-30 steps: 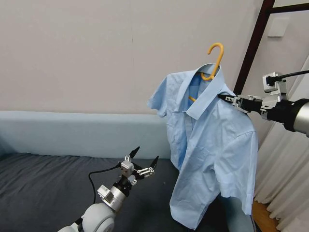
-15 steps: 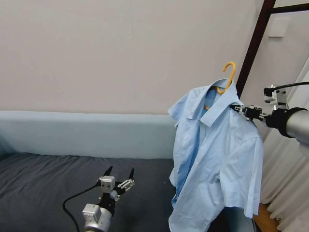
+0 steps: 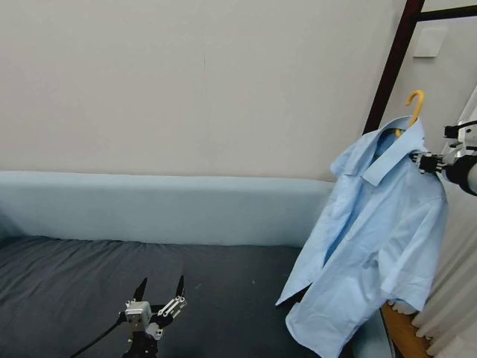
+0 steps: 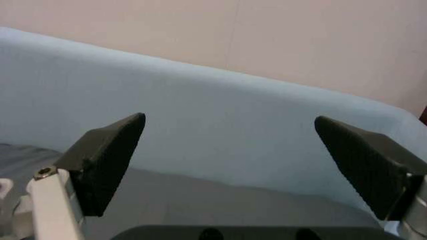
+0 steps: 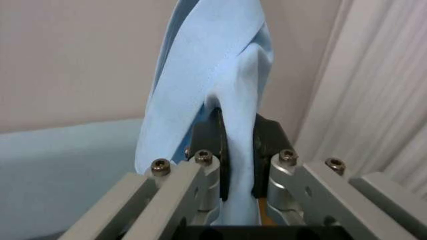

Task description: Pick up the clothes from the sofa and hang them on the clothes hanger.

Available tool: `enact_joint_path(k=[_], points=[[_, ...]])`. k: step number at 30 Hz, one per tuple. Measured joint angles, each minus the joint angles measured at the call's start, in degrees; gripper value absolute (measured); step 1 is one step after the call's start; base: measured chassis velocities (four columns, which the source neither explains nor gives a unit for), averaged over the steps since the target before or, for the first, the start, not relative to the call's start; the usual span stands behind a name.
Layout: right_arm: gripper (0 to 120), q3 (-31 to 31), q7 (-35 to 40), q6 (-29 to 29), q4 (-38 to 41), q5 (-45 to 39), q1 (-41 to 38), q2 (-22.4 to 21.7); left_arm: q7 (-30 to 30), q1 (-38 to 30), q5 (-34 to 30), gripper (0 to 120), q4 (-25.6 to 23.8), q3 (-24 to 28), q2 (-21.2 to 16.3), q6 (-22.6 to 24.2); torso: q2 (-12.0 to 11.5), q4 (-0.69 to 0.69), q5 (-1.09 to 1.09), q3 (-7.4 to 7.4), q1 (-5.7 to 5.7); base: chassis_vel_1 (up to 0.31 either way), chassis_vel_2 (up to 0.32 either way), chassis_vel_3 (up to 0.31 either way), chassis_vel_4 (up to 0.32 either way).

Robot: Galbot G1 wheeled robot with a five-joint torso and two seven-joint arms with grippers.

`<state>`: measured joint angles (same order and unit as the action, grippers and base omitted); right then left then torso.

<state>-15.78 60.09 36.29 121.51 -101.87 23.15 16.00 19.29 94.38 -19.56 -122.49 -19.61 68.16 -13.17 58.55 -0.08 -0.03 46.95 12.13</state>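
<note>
At the far right of the head view, a light blue short-sleeved cotton shirt (image 3: 380,246) hangs in the air from a yellow plastic hanger (image 3: 414,104). The hanger's curved hook stands up out of the collar, close beside a dark brown slanted wooden post (image 3: 387,67). The right gripper (image 3: 421,159) reaches in from the right edge at shoulder height of the shirt, and its fingers (image 3: 415,156) are clamped on the shoulder just below the collar. The shirt hangs clear of the sofa, its hem dropping past the right end of the dark grey fabric sofa seat (image 3: 74,276) and in front of the end of the pale blue padded backrest (image 3: 149,205). A white pleated curtain (image 3: 462,298) hangs behind the shirt at the right edge, with a strip of wooden floor (image 3: 399,324) below it.

In the right wrist view, the right gripper (image 5: 239,150) has its dark fingers (image 5: 210,150) drawn close together, with a fold of the shirt (image 5: 213,65) pinched between them. The cloth rises from the grip against the pale wall, and the curtain (image 5: 373,90) lies to one side.

Low in the head view, the left gripper (image 3: 160,283) hovers over the sofa seat, well apart from the shirt. It points up toward the backrest with its fingers spread wide and nothing between them. The left wrist view shows the same: the two black fingers (image 4: 107,155) of the left gripper (image 4: 233,160) stand far apart, with the backrest (image 4: 220,125) and the wall beyond them.
</note>
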Motion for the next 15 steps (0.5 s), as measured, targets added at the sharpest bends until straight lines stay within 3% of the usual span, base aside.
enact_joint_path(k=[6,10,11,12,15], points=[[7,2.1,-3.7,1.3,-6.0,12.1,0.1,3.6,0.0,1.0,0.7,100,-0.3,0.0,1.5,-0.1,0.0,0.0,0.01,0.0,0.0,0.0,0.0,0.0,0.0],[7,4.4,-9.7,1.7,-12.6,25.1,-1.4,8.6,0.0,1.3,1.2,100,-0.3,0.2,2.5,-0.2,0.0,0.0,0.01,0.01,0.01,0.0,0.0,0.0,0.0],[7,6.5,-12.8,1.7,-15.8,32.2,-3.5,10.9,0.0,1.4,1.4,100,-0.3,0.4,3.0,-0.1,0.0,-0.01,0.02,0.01,0.0,0.0,0.0,0.0,0.0],[7,6.5,-12.8,1.7,-15.8,32.2,-3.5,10.9,0.0,1.4,1.4,100,-0.3,0.4,3.0,-0.1,0.0,-0.01,0.02,0.01,0.0,0.0,0.0,0.0,0.0],[7,13.9,-21.5,0.7,-25.8,48.3,-11.7,16.3,0.0,1.4,1.9,100,0.1,0.6,4.0,-0.2,0.0,0.05,-0.01,0.02,0.01,0.0,0.0,0.0,0.0]])
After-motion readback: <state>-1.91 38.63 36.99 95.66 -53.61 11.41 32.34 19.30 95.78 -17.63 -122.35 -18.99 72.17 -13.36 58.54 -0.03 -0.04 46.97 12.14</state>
